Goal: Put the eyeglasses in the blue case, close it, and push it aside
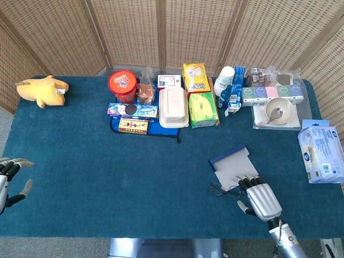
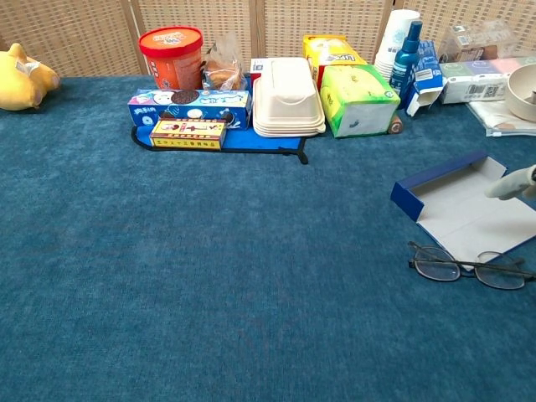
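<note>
Head view: eyeglasses (image 1: 224, 190) lower right of centre, on cloth just below open blue case (image 1: 235, 166). Right hand (image 1: 260, 198) beside them w/ fingers apart, holding nothing. Left hand (image 1: 8, 177) at left edge, spread, empty.

Chest view: eyeglasses (image 2: 469, 268) mid-right, touching case flap (image 2: 461, 206); fingertip (image 2: 512, 184) pokes in at right edge. Nothing done yet; pick-up, closing, pushing all left.
</note>
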Available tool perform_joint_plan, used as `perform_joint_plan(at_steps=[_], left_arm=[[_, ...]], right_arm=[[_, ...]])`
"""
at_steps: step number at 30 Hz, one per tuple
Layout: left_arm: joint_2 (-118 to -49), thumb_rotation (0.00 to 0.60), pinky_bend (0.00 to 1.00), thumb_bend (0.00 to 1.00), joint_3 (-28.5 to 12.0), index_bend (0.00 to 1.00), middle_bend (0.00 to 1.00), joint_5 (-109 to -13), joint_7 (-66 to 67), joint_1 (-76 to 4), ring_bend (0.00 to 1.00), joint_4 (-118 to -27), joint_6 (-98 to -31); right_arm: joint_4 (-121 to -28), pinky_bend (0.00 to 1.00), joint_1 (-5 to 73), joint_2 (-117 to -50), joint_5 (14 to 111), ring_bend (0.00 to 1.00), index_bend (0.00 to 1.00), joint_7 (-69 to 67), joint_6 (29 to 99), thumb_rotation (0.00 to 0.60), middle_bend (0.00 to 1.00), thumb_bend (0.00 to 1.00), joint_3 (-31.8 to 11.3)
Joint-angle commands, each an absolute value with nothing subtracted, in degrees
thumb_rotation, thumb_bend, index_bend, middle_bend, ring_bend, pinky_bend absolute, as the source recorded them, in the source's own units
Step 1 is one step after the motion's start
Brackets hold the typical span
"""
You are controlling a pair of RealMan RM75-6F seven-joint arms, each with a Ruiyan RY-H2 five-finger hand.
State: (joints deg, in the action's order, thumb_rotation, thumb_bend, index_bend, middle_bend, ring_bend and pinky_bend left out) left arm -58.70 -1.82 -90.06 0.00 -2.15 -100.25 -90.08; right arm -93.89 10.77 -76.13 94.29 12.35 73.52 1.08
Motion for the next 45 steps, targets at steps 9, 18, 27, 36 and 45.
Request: perform_joint_plan(at_steps=[9, 18, 27, 36, 45], left_arm=[[-59.01, 0.598, 0.22, 0.35, -1.72, 0.34, 0.34, -89.53, -1.57, -1.65, 0.3, -98.67, -90.48], [-59.33, 0.6, 0.22, 0.35, -1.63, 0.34, 0.33, -89.24, -2.98, -1.26, 0.3, -97.22, -90.81], [-59.56, 0.598, 0.22, 0.35, -1.7, 0.34, 0.33, -89.13, -4.02, -0.97, 0.3, -95.97, -91.23], [-59.64, 0.599, 0.22, 0.35, -1.6, 0.34, 0.32, -89.11, -4.67, -0.62, 0.3, -95.33, -91.56], [-59.85, 0.599, 0.22, 0.35, -1.78, 0.34, 0.32, -89.09, -5.13, -0.27, 0.3, -94.91, -92.27]], right_arm=[[-90.93, 0.3, 11.69, -80.83, 91.56, 0.24, 0.23, 15.73, 72.14, 0.6, 0.19, 0.3, 0.65], [-87.75, 0.3, 12.47, -83.67, 90.53, 0.24, 0.28, 15.78, 71.39, 0.6, 0.2, 0.31, 0.61], [-85.64, 0.3, 13.08, -85.06, 90.15, 0.24, 0.32, 15.23, 71.27, 0.6, 0.2, 0.31, 0.64], [-84.43, 0.3, 13.57, -85.92, 89.49, 0.25, 0.33, 14.45, 70.93, 0.6, 0.21, 0.31, 0.67], [-82.12, 0.3, 14.31, -86.27, 89.12, 0.25, 0.36, 11.99, 70.41, 0.6, 0.21, 0.33, 0.64]])
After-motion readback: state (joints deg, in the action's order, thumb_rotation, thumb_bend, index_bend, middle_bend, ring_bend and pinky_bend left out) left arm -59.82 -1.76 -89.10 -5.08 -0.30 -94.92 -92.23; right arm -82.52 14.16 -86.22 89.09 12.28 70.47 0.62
